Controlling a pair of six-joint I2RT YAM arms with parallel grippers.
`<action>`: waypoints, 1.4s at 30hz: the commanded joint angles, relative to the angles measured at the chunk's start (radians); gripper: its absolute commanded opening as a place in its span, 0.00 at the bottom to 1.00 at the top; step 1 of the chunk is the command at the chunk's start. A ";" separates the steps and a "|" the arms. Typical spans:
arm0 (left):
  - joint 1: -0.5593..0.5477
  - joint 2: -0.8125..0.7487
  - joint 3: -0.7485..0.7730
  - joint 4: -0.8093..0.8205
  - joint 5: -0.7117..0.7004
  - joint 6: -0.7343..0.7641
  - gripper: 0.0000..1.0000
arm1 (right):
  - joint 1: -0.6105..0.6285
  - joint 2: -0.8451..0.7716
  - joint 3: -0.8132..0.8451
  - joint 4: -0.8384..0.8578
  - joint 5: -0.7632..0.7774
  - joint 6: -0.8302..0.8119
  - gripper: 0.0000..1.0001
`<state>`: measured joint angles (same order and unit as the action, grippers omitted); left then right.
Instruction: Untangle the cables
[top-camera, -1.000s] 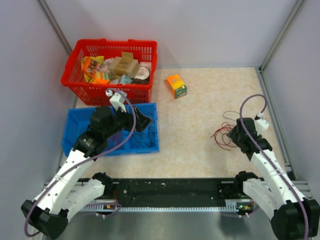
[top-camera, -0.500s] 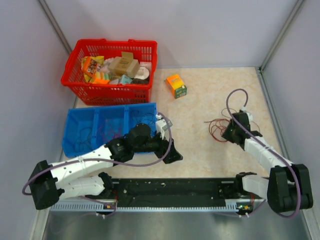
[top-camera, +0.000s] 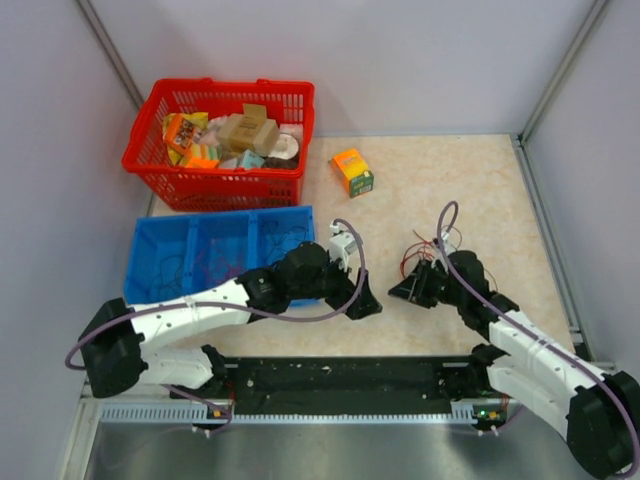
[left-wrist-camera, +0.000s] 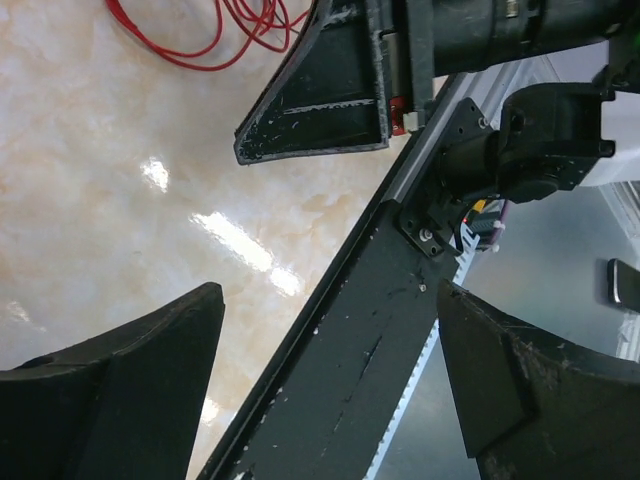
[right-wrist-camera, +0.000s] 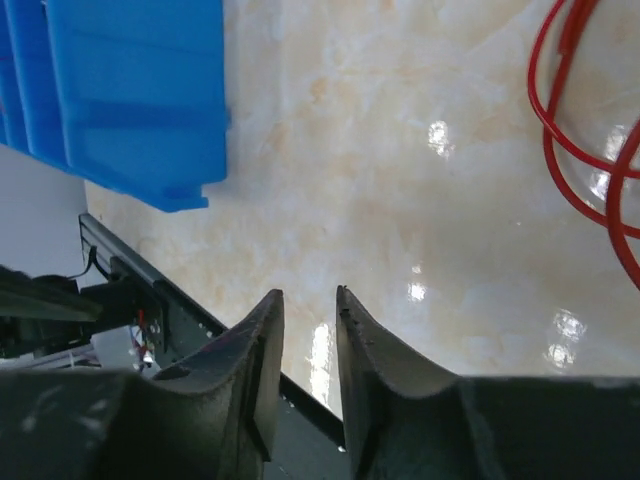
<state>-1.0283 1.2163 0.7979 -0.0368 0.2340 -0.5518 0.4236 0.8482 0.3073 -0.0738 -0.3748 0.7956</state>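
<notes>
The cables (top-camera: 424, 251) are a small tangle of thin red and dark wires on the beige table, just behind my right gripper (top-camera: 406, 290). In the right wrist view red loops of the cables (right-wrist-camera: 560, 130) lie off to the right, outside the jaws. My right gripper (right-wrist-camera: 310, 292) has only a narrow gap between its fingers and nothing shows in it. My left gripper (top-camera: 362, 303) sits low at the table's middle, facing the right one. In its own view the left gripper (left-wrist-camera: 330, 290) stands wide open and empty, with red cables (left-wrist-camera: 200, 35) at the top edge.
A blue compartment bin (top-camera: 200, 262) lies left of centre, its corner (right-wrist-camera: 130, 90) near the right gripper's view. Behind it stands a red basket (top-camera: 230, 186) full of packets. An orange box (top-camera: 352, 171) sits mid-table at the back. The black rail (top-camera: 340, 376) runs along the near edge.
My left arm swung from over the blue bin to the table's middle. My right arm moved left and down, its jaws narrowed, and the cables shifted left with it.
</notes>
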 joint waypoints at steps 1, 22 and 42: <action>-0.003 0.083 0.020 0.124 0.071 -0.117 0.91 | 0.007 -0.008 0.096 -0.065 -0.043 -0.071 0.32; -0.016 0.075 -0.016 0.117 0.022 -0.140 0.89 | 0.066 0.240 0.289 -0.215 0.398 -0.242 0.00; -0.087 0.089 0.190 0.068 0.008 -0.033 0.70 | 0.073 -0.299 0.142 0.115 -0.062 0.496 0.00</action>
<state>-1.0996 1.2568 0.9012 0.0795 0.2974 -0.6254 0.4843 0.5583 0.4961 -0.1513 -0.3492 1.0962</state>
